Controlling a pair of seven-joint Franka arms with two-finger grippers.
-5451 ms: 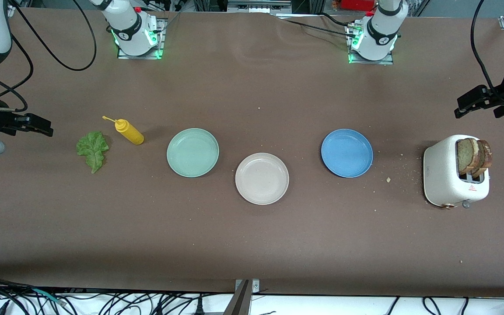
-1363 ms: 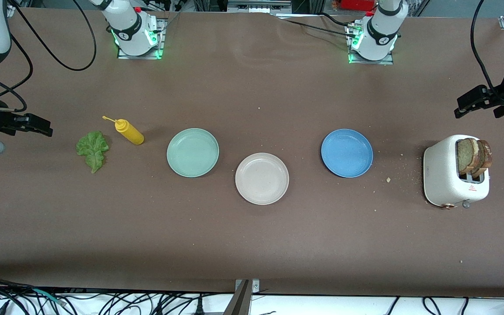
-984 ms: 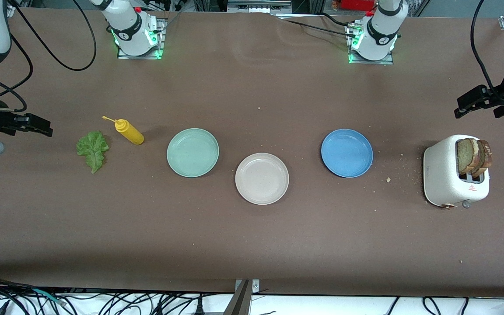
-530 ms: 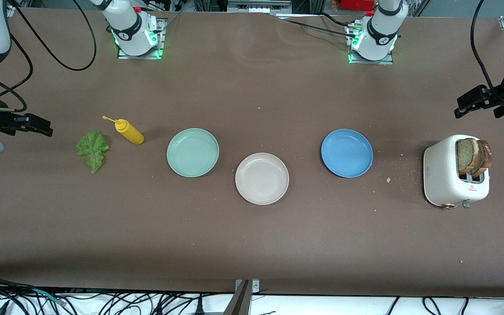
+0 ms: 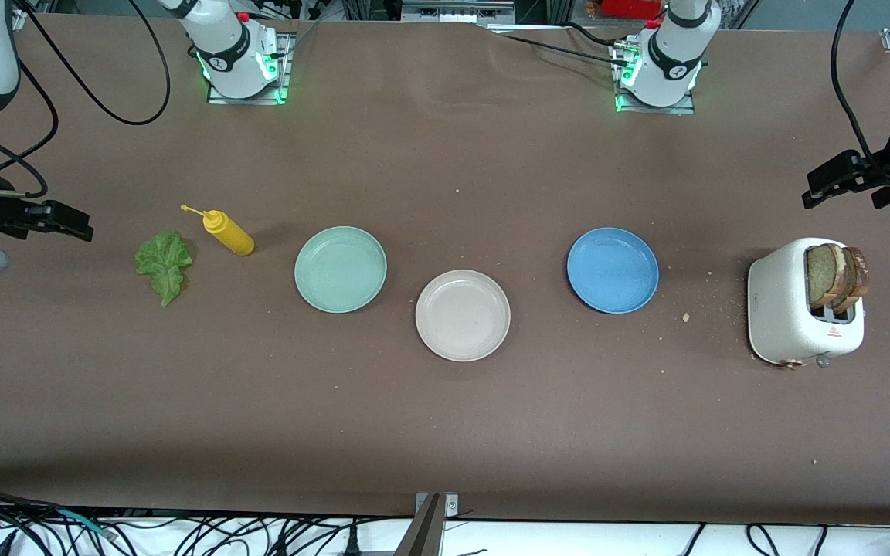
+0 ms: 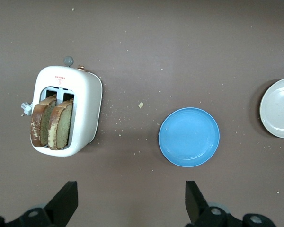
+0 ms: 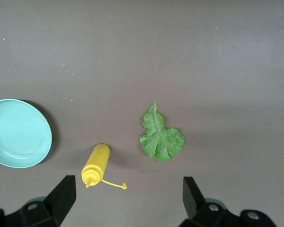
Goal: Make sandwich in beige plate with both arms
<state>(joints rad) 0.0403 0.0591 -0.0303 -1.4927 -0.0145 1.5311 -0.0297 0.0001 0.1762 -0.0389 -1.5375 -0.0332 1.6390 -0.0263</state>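
The beige plate (image 5: 463, 315) sits bare at the middle of the table (image 5: 445, 417), a little nearer the front camera than the mint plate (image 5: 341, 269) and the blue plate (image 5: 613, 269) on either side of it. No sandwich exists yet: both bread slices (image 5: 836, 276) stand upright in the toaster (image 5: 789, 313) at the left arm's end, and the lettuce (image 5: 164, 265) lies flat at the right arm's end, just beside the yellow bottle (image 5: 229, 232).

Over the last few seconds nothing has shifted; the plates, bread and leaf lie where they were, and both arms wait. The left gripper (image 6: 131, 201) hangs high over the table by the toaster, fingers wide and empty. The right gripper (image 7: 128, 196) hangs over the table near the lettuce, fingers likewise wide and empty.

So the task looks unstarted. A first slice into the beige plate seems the likely opening step.
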